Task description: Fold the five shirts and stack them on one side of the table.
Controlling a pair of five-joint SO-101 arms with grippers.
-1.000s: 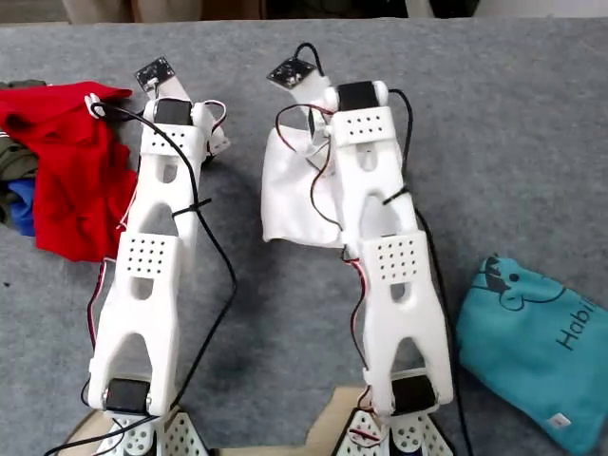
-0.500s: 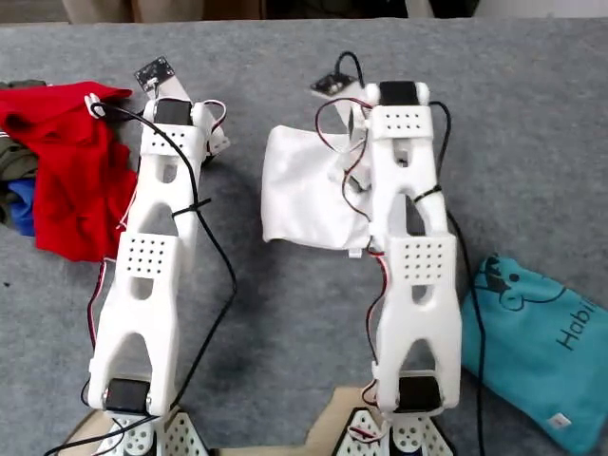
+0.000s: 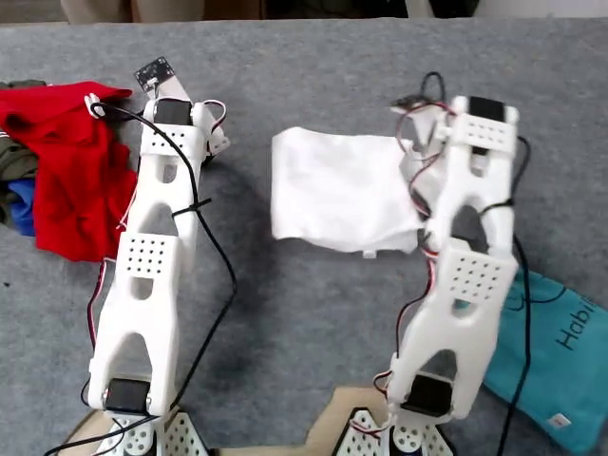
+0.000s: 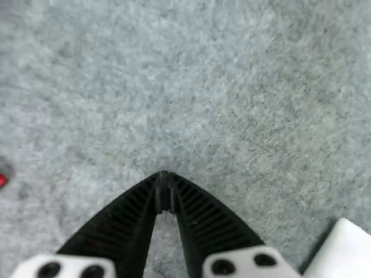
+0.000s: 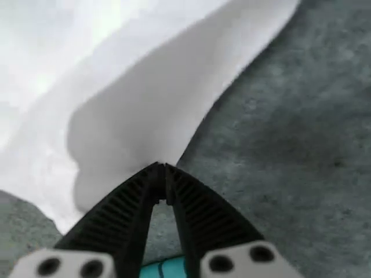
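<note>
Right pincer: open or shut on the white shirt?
Shut on it: in the right wrist view the right pincer tips meet, pinching a raised edge of the white shirt.

A rumpled white shirt (image 3: 337, 195) lies spread mid-worktop (image 3: 532, 95), one edge pinched in the right tool (image 5: 159, 168), a crumpled red shirt (image 3: 66, 180) heaps over a blue shirt (image 3: 21, 207) and an olive shirt (image 3: 13, 160) at the left edge, and a folded teal shirt (image 3: 560, 351) lies at the right.

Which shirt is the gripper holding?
The white shirt in the middle: the right gripper is shut on its edge. The red shirt and the teal shirt lie at the sides, not held.
</note>
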